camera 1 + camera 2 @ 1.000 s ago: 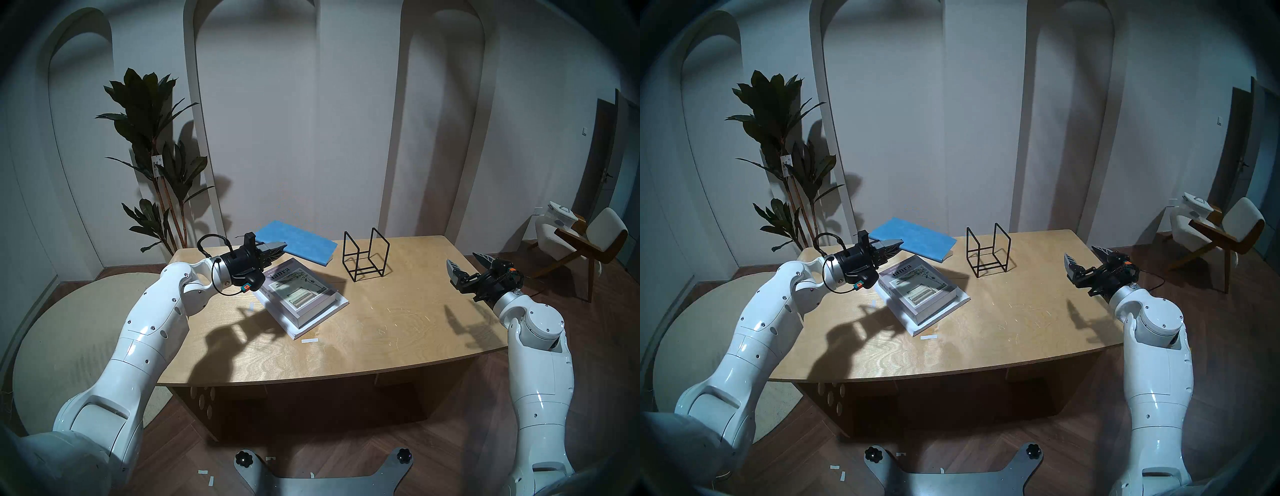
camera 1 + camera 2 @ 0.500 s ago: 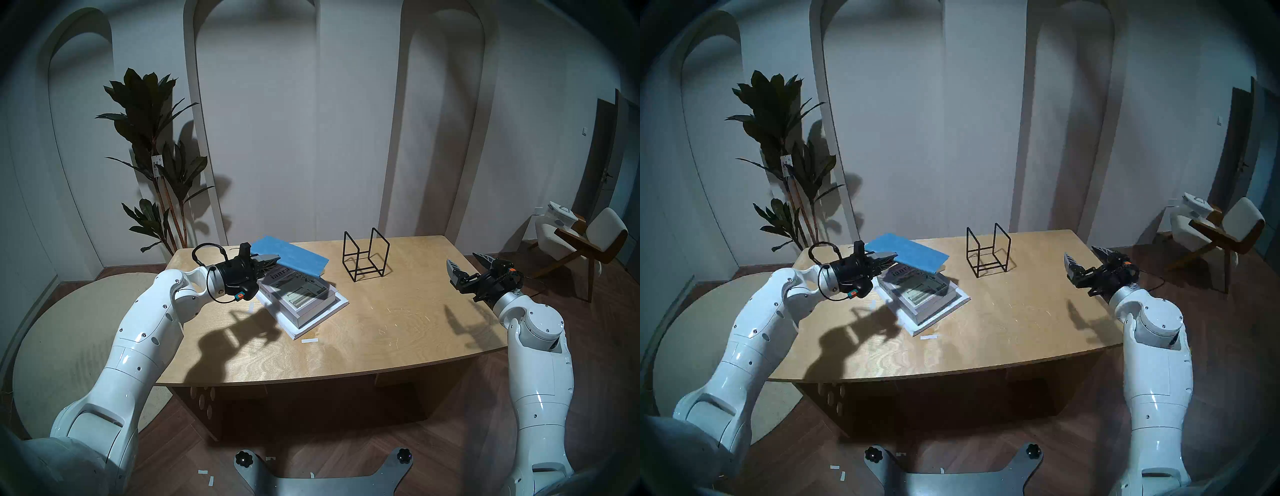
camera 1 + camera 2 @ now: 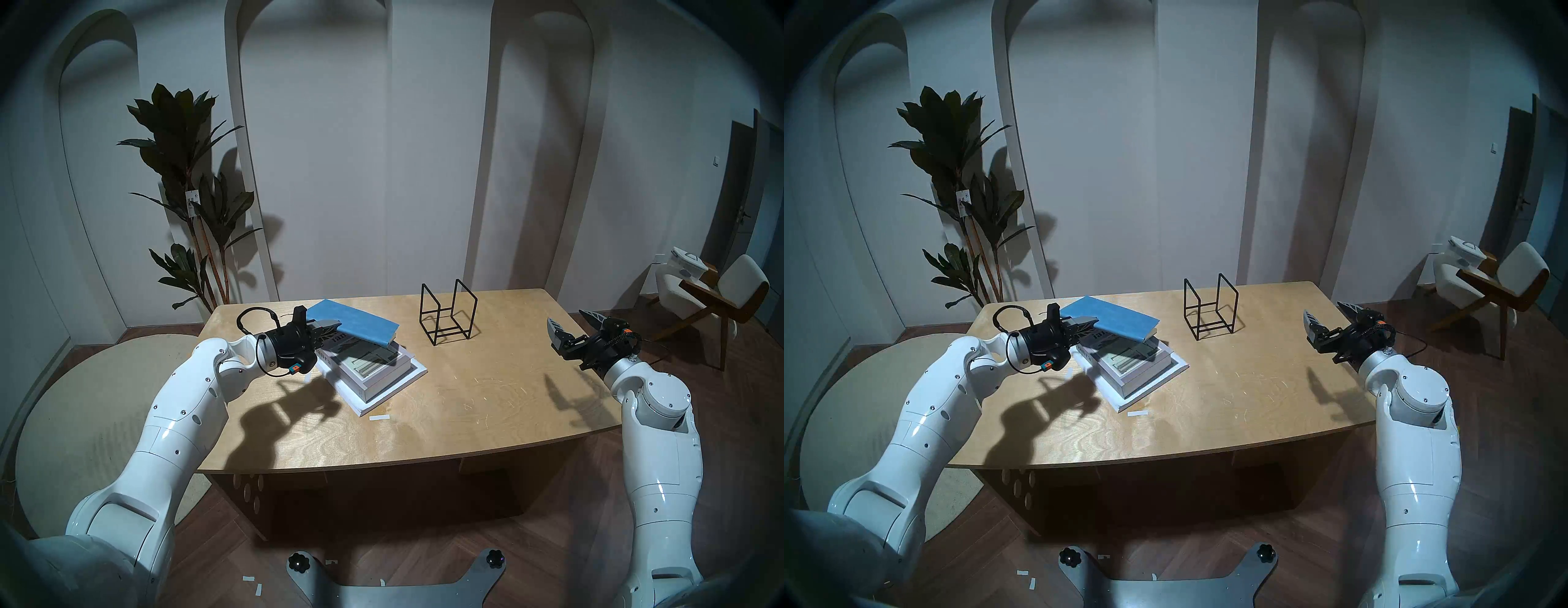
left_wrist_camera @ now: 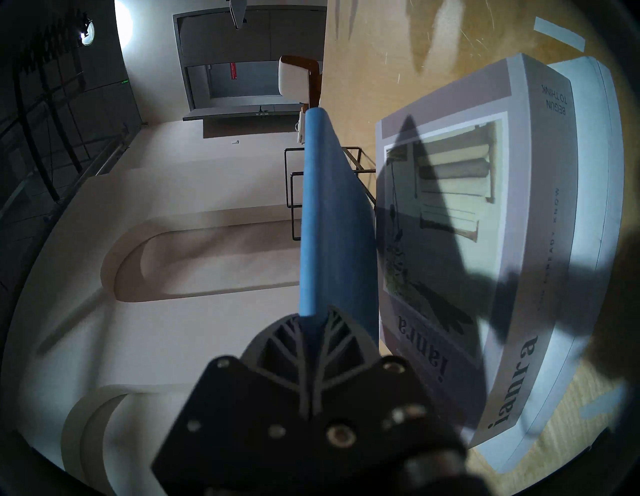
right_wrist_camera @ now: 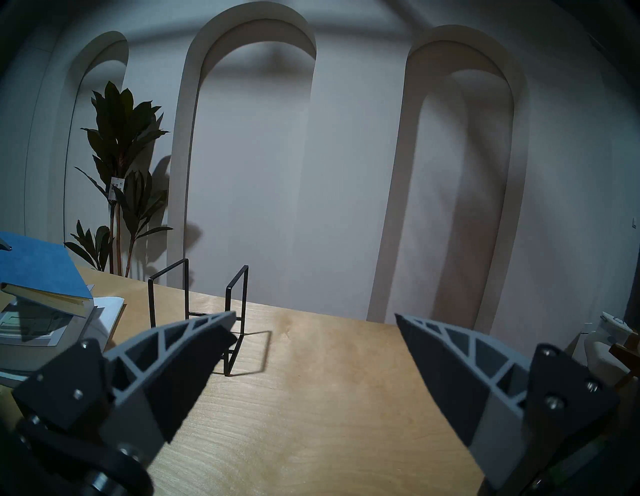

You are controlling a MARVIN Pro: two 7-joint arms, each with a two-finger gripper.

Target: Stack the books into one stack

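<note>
**Blue book held over the stack**

Left gripper [image 3: 329,327] jaws are clenched on the blue book's [image 3: 356,323] near corner; it slants over the "ianra" book [image 3: 373,361], which lies on the white softcover [image 3: 413,370]. Right gripper [image 3: 570,325] jaws gape wide, empty.

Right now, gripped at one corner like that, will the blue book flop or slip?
Probably stiff enough: the blue book juts straight from the left gripper without visible sag. Its pinch sits at one end, so it may pivot. Its matte cover looks unlikely to slip.

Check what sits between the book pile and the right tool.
Only the wire rack, toward the far side; otherwise bare table between the pile and the open right tool, per the head view.
</note>
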